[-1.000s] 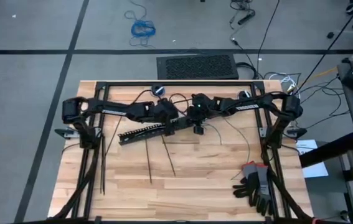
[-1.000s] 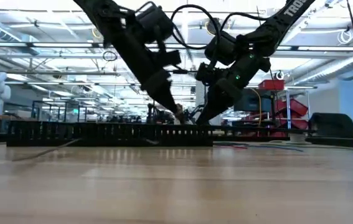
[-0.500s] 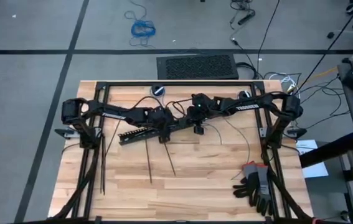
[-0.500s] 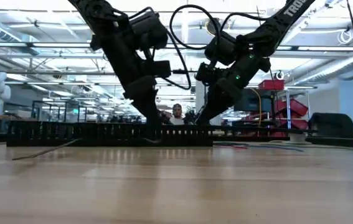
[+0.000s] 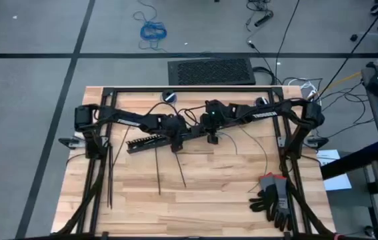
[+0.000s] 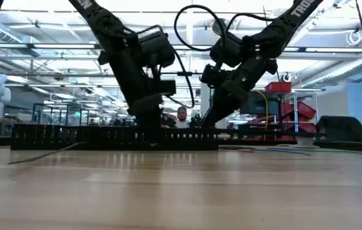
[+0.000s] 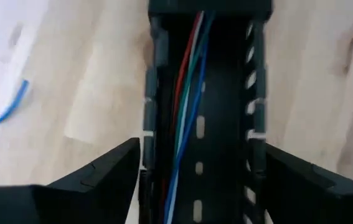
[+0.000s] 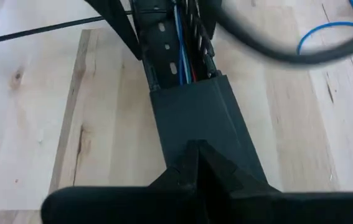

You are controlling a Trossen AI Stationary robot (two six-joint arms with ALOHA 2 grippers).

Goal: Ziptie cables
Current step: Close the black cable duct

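Note:
The cables (image 7: 185,124), thin red, green and blue wires, lie along the inside of a black slotted bar (image 5: 152,142) at the table's middle. My left gripper (image 7: 201,149) is open and low over the bar's right half (image 5: 175,141), one finger on each side of it. My right gripper (image 8: 195,149) is shut over the bar's closed, flat right end (image 5: 212,138). Three zipties (image 5: 159,172) lie loose on the wood nearer the front edge. My left gripper straddles the slotted bar's two side walls (image 7: 148,124) from above; I cannot tell whether its fingers touch them. My right gripper's shut fingertips (image 8: 195,155) sit on the top of the bar's flat covered end (image 8: 195,112), coming slanting down from the table's right. The bar lies flat on the table.
A pair of grey and black gloves (image 5: 274,197) lies at the front right. Loose thin wires (image 5: 255,143) trail right of the grippers, and a blue wire (image 8: 325,31) curls on the wood. A black frame (image 5: 189,90) borders the table's far edge and sides.
My left gripper has come down onto the slotted bar, moving toward the table's left and near edges, and now stands low over it. My right gripper has kept still on the bar's end.

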